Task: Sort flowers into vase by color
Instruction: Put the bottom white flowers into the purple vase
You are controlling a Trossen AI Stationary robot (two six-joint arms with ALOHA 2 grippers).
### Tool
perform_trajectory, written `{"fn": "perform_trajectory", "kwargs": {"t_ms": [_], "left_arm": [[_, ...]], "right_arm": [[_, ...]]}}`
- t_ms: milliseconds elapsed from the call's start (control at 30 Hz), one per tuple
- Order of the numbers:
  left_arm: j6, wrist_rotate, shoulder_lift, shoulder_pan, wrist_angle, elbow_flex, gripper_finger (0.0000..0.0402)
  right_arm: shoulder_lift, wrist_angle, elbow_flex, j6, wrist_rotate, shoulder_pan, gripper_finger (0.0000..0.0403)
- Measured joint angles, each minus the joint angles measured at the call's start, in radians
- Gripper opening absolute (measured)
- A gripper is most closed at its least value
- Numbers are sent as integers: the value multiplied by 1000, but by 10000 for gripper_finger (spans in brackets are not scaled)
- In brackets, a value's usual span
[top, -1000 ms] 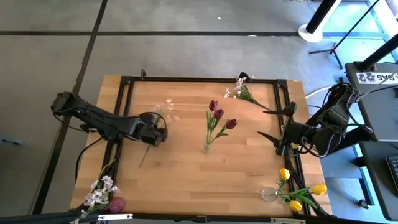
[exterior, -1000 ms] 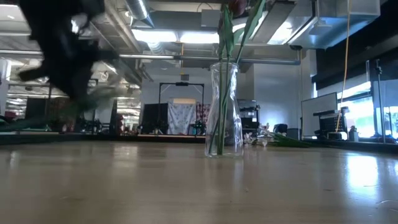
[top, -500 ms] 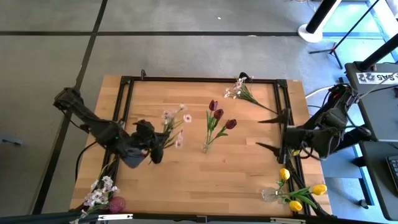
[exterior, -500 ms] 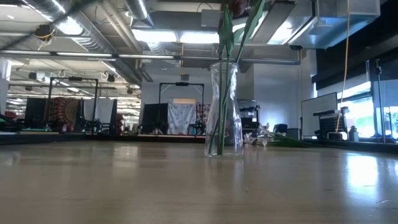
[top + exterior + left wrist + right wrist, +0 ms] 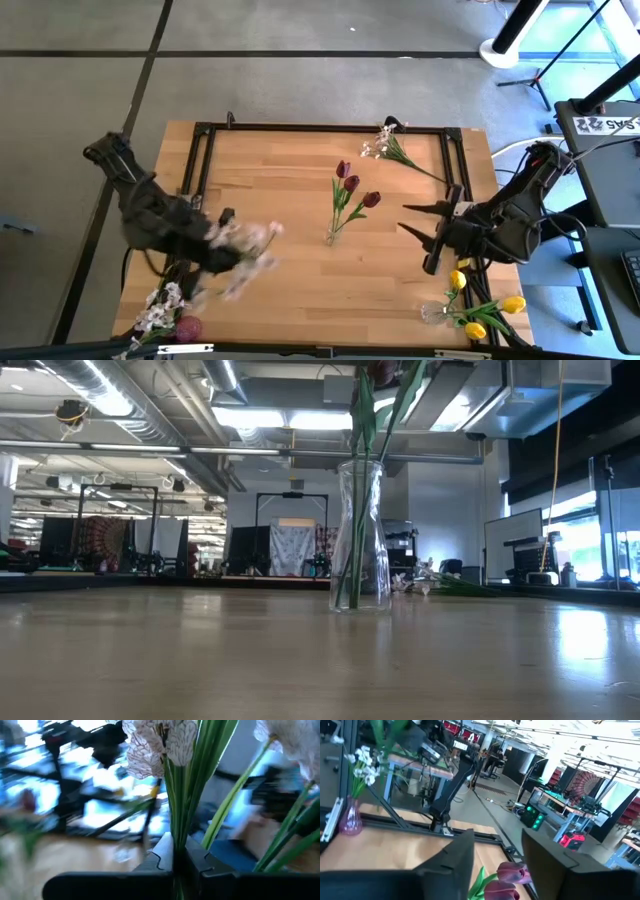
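My left gripper (image 5: pixel 218 248) hangs over the table's near left part, shut on a spray of white-pink blossoms (image 5: pixel 248 262), which is blurred in the high view. The pink vase (image 5: pixel 188 328) at the near left corner holds more white sprays (image 5: pixel 160 305). A clear vase (image 5: pixel 358 535) at mid-table holds the dark red tulips (image 5: pixel 350 184). Another clear vase (image 5: pixel 432 313) at the near right holds yellow tulips (image 5: pixel 490 316). One white-pink spray (image 5: pixel 386 146) lies flat at the far edge. My right gripper (image 5: pixel 403 219) stands open right of the middle vase, holding nothing. My left gripper pinches the spray's bundle of green stems (image 5: pixel 176 847) between its two fingers, a little below the blossoms (image 5: pixel 155 742). The stems run on out past the fingertips. The spray is lifted clear of the table.
A black frame (image 5: pixel 205 140) runs along the table's left, far and right sides. Bare wood lies between the middle vase and the near edge. In the right wrist view the tulips (image 5: pixel 507 876) show beyond my fingers, the pink vase (image 5: pixel 351 820) farther off.
My left gripper has swung from the table's middle left toward the near edge and up, turning as it went and carrying the spray clear of the table. My right gripper has moved toward the table's middle and slightly nearer, and its fingers have drawn closer together.
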Motion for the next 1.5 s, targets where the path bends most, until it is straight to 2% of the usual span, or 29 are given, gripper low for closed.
{"fn": "perform_trajectory", "kwargs": {"t_ms": [133, 267, 500, 667, 800, 933, 1067, 1300, 1400, 1500], "left_arm": [[102, 104, -27, -67, 82, 0, 1], [170, 269, -57, -120, 145, 0, 1], [229, 483, -102, -156, 164, 0, 1], [229, 557, -111, -174, 159, -1, 3], [218, 563, -95, -224, 157, -1, 3], [260, 489, -87, -306, 181, -37, 2], [255, 420, -88, -344, 281, -135, 2], [28, 361, -93, -352, 303, -209, 2], [-35, 336, -90, -379, 234, -214, 2], [-104, 253, -90, -418, 130, -215, 2]], "right_arm": [[0, 5, 0, 30, 1, 0, 132], [1, 3, 0, 103, -3, 0, 111], [2, 5, 0, 130, -13, 0, 104], [2, 5, 0, 130, -17, 0, 104], [2, 5, 0, 137, -16, 0, 104], [6, 5, 0, 186, -5, 0, 104], [23, 5, 0, 227, -4, 0, 104], [30, 4, 0, 240, 39, 0, 104], [30, 3, 0, 239, 78, 0, 104], [30, 0, 0, 239, 78, 0, 104]]}}
